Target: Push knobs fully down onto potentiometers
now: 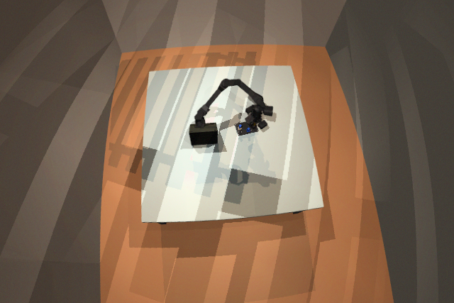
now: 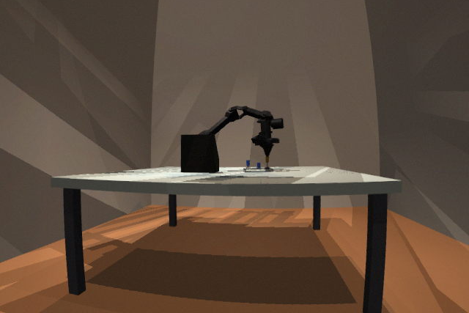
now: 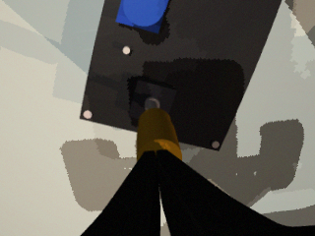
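The closed hand hides the orange knob's lower end (board's top corners cropped).

Circuit board lies on the table, right of the arm's base box. Two knobs stand on its left part. Gripper hangs point-down over its right end, above a third knob.

Your top view hangs high overhead and looks almost straight down, taking in the whole desk and the floor around it. The exterior view sits low and far back, level with the desk edge, facing the arm side-on. The wrist view rides just behind the tool, very near — all three share the circuit board.
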Robot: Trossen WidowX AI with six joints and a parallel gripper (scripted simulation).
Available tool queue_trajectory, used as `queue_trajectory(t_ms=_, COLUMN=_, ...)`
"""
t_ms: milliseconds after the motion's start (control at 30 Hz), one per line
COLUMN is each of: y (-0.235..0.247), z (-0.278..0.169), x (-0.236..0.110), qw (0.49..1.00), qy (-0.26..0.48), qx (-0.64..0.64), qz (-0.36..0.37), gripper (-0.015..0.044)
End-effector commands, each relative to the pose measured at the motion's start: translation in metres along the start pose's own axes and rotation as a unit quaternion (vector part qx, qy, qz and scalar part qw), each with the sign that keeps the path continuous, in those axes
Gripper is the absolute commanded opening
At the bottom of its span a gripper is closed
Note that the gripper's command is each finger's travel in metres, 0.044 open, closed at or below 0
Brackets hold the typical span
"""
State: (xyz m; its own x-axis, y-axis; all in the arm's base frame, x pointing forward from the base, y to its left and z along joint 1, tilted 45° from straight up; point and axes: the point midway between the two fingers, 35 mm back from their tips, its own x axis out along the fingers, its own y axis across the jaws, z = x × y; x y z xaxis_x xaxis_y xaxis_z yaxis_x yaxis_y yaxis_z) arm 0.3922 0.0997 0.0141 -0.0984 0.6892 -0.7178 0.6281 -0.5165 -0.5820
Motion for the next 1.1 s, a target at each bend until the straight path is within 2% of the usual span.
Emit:
queue_trajectory(t_ms=0, y=-0.004, z=-0.003, x=0.027, qw=1.000, qy=-0.011, qx=-0.015, qz=-0.011, gripper=0.0000)
queue_trajectory(t_ms=1067, y=-0.005, z=-0.003, x=0.043, qw=1.000, qy=-0.011, qx=-0.015, qz=-0.011, gripper=0.0000)
